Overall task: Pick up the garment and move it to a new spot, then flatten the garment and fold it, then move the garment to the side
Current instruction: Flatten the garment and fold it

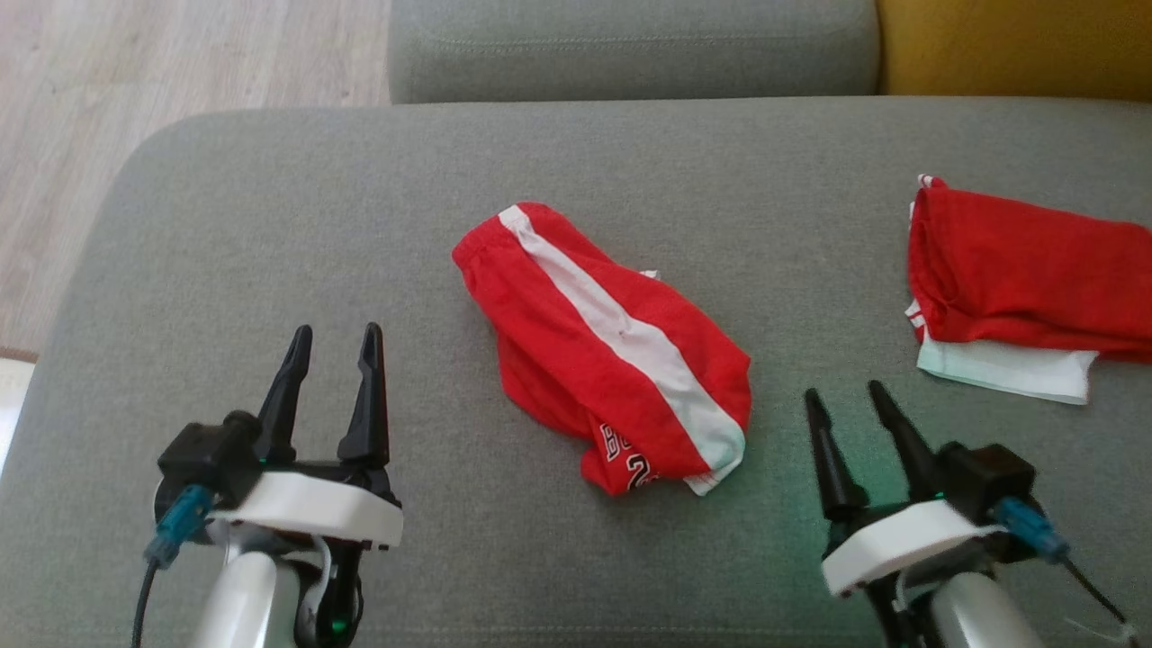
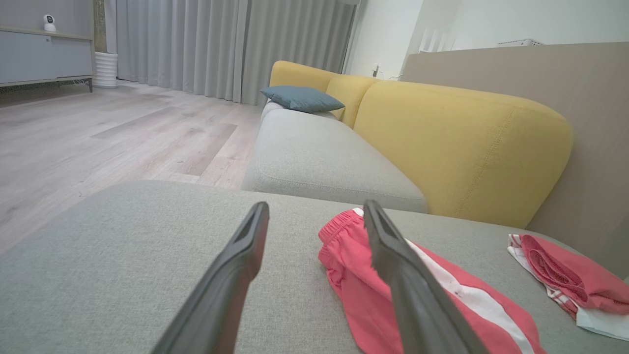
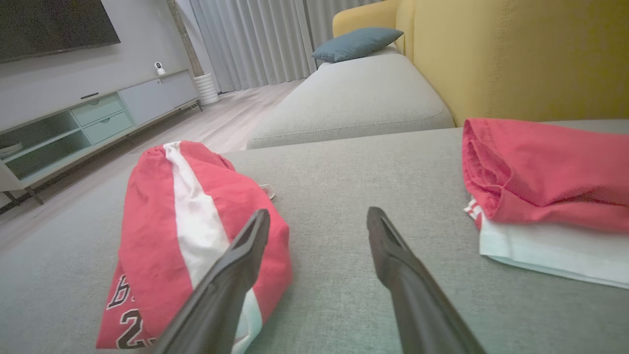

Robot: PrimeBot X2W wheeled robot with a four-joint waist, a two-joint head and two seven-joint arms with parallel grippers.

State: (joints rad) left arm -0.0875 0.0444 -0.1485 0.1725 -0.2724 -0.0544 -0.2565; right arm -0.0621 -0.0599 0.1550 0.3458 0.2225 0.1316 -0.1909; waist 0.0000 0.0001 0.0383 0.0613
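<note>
The garment [image 1: 603, 346] is a pair of red shorts with a white side stripe and dark lettering, lying crumpled in the middle of the grey sofa seat [image 1: 270, 225]. It also appears as the garment [image 2: 373, 295] in the left wrist view and the garment [image 3: 191, 231] in the right wrist view. My left gripper [image 1: 335, 342] hovers open at the lower left, well clear of the shorts. My right gripper [image 1: 841, 391] stands open at the lower right, just off the shorts' lower corner. Both are empty, with the left gripper [image 2: 314, 211] and right gripper [image 3: 317, 216] showing spread fingers.
A folded pile of red and white clothes [image 1: 1017, 288] lies at the seat's right side. A second grey cushion [image 1: 630, 45] and a yellow backrest [image 1: 1017, 45] stand beyond. Wooden floor [image 1: 135, 72] lies past the seat's left edge.
</note>
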